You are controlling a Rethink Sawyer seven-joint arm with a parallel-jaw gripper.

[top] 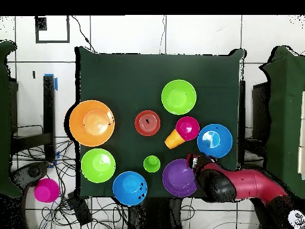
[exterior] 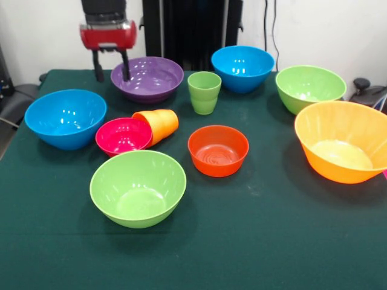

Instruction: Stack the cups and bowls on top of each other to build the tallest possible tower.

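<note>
Frontally, the orange cup (exterior: pixel 158 124) is lying on its side, its mouth pointing into the magenta bowl (exterior: pixel 123 136) it is touching, while the green cup (exterior: pixel 204 92) is standing upright between the purple bowl (exterior: pixel 147 78) and a blue bowl (exterior: pixel 242 67); every bowl is sitting empty, and the gripper (exterior: pixel 111 67) is hanging with jaws apart, holding nothing, beside the purple bowl. Overhead, the orange cup (top: pixel 173 139) is lying with its long axis slanting toward the magenta bowl (top: pixel 187 127), on the green table (top: pixel 131 77).
</note>
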